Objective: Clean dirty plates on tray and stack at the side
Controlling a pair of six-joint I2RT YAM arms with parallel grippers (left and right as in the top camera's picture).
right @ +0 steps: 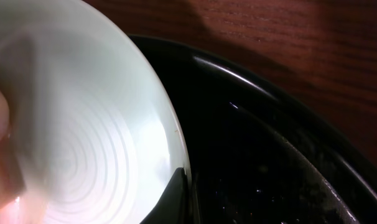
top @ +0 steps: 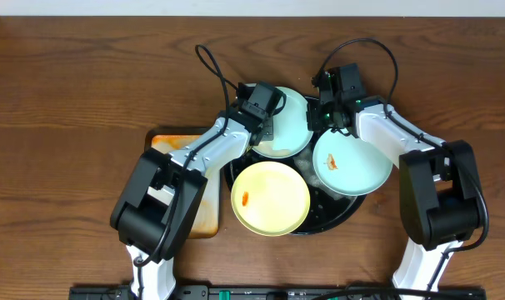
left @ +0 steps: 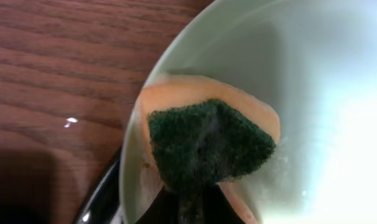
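Note:
Three plates lie in the round black tray. The rear mint plate has a green-and-orange sponge pressed on its face. My left gripper is shut on that sponge, and its dark fingers show at the bottom of the left wrist view. My right gripper is shut on the same plate's right rim; one finger lies on the pale plate over the tray. A second mint plate and a yellow plate each carry an orange smear.
A smaller rectangular tray with an orange-stained white surface lies left of the black tray, mostly under my left arm. Brown wood tabletop surrounds everything. Cables loop above both wrists at the back.

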